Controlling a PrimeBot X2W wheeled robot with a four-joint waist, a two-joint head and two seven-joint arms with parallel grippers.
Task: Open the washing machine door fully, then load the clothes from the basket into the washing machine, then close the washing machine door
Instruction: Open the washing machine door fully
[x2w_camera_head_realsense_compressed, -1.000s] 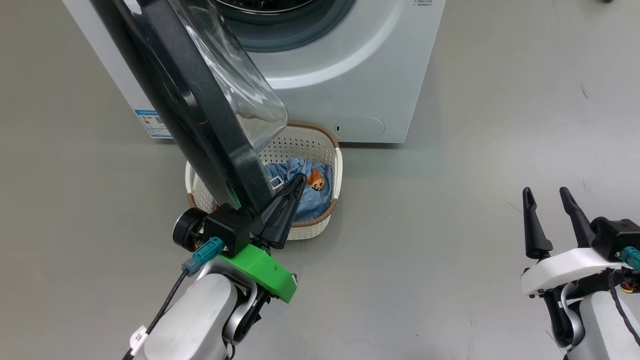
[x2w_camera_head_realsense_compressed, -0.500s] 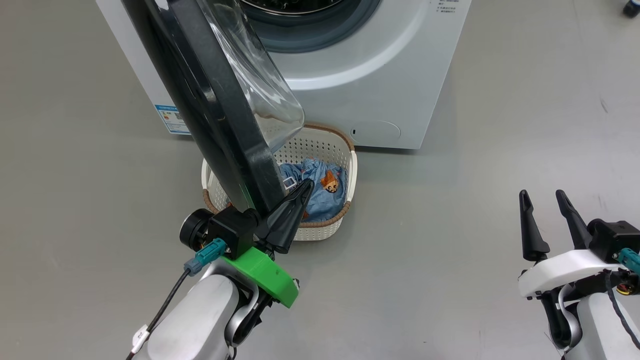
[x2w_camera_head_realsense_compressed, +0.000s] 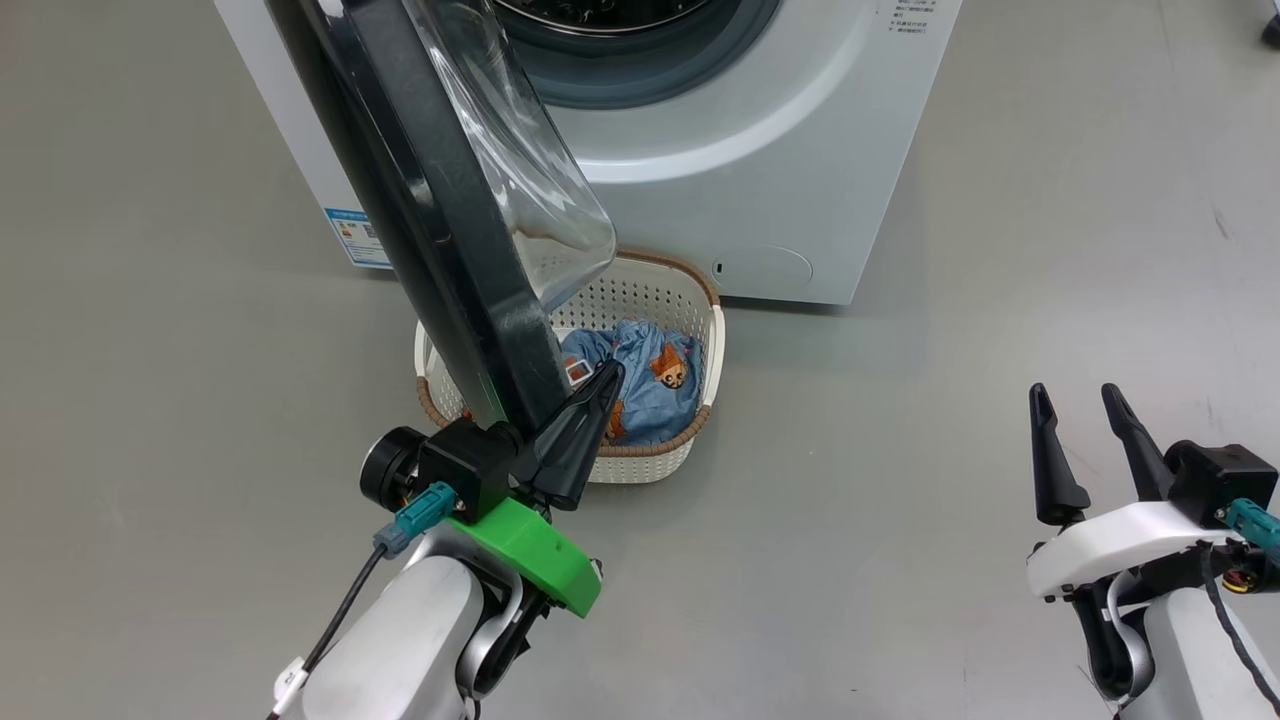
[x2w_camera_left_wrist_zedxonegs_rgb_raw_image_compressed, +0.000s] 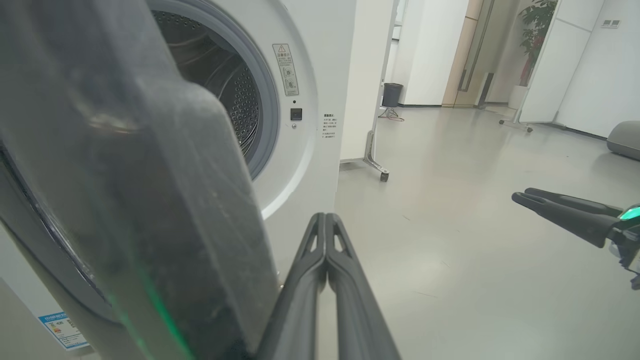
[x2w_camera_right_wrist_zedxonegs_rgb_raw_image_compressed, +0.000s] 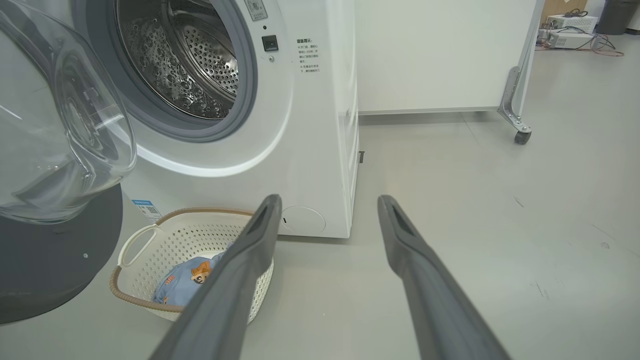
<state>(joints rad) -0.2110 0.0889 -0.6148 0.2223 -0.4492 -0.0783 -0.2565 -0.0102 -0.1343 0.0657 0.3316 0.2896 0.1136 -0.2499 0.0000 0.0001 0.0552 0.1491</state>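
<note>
Head view: the washing machine (x2w_camera_head_realsense_compressed: 760, 150) stands on the grey floor (x2w_camera_head_realsense_compressed: 900, 520) with its front towards the robot and its drum opening uncovered. The washing machine door (x2w_camera_head_realsense_compressed: 440, 230) is swung out from the front, seen nearly edge-on, its black rim slanting down towards the left arm and its clear glass bowl facing the opening. The basket (x2w_camera_head_realsense_compressed: 640, 462) sits on the floor just before the machine, partly beneath the door, close to the round flap low on the front. The clothes (x2w_camera_head_realsense_compressed: 650, 390) lie bunched inside the basket, light blue with an orange-brown figure uppermost. The left gripper (x2w_camera_head_realsense_compressed: 608, 374) has its jaws pressed together with nothing between them; the fingers lie alongside the door's lower free edge on the glass-bowl side, their tips above the basket. Whether they actually bear on the rim cannot be told. The left wrist view confirms the jaws together, with the rim's dark edge just beside them and the drum (x2w_camera_left_wrist_zedxonegs_rgb_raw_image_compressed: 235, 105) beyond. The right gripper (x2w_camera_head_realsense_compressed: 1072, 392) hangs well apart from the machine, over bare floor at the robot's right, jaws apart and empty. The right wrist view shows the same wide gap between its fingers, pointing at the machine's lower front corner, with the basket and clothes at lower left.
</note>
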